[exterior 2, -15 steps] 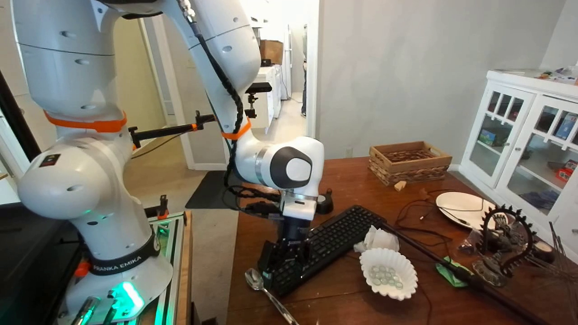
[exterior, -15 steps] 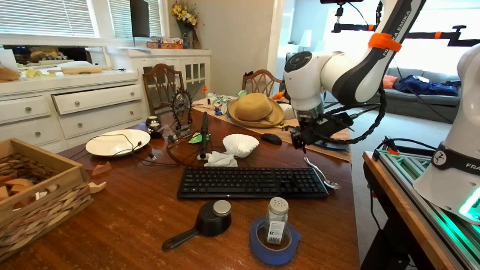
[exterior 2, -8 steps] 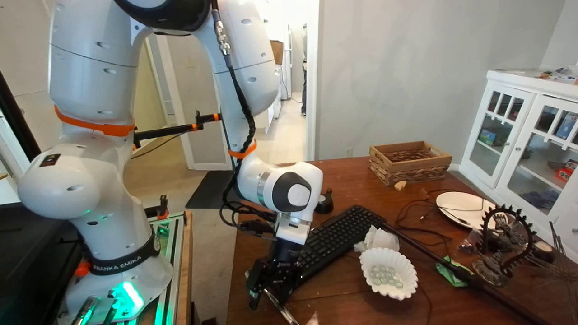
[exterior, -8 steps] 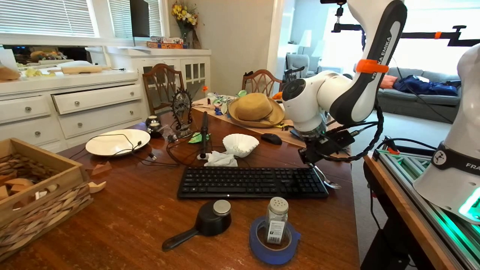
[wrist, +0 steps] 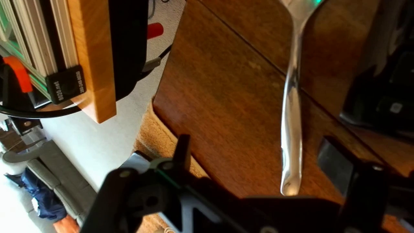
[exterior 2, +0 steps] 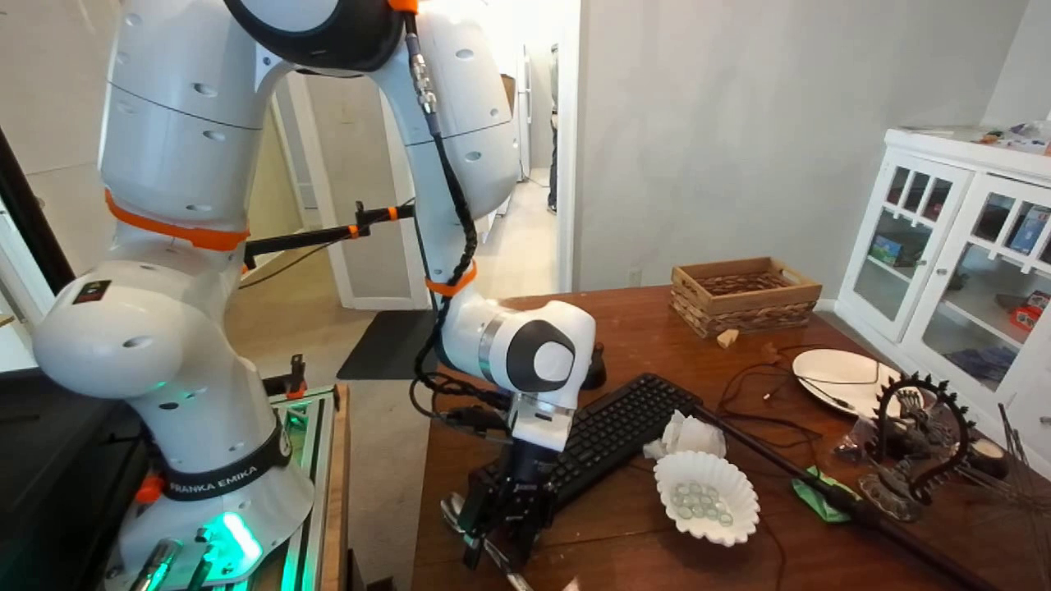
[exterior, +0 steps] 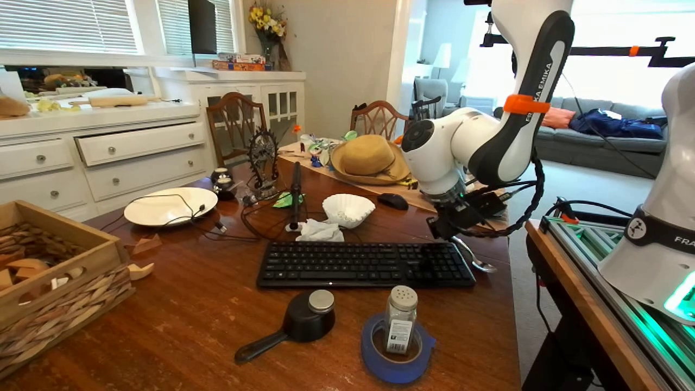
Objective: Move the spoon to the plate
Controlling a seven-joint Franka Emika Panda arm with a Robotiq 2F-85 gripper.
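Note:
The silver spoon lies on the wooden table beside the right end of the keyboard. Its bowl and part of its handle also show in an exterior view. In the wrist view the spoon's handle runs between my two fingers, nearer the right one, touching neither there. My gripper is open, low over the handle; it shows in both exterior views and hides part of the spoon. The white plate is at the far side of the table, also in an exterior view, with a cable across it.
A black keyboard lies beside the gripper. A scalloped white bowl, crumpled white paper, a black pole, loose cables and a dark metal ornament lie towards the plate. A shaker stands in blue tape.
My gripper has come down over the spoon's handle, shifting a little over the last half second. The spoon has shifted slightly on the table. The plate has not moved.

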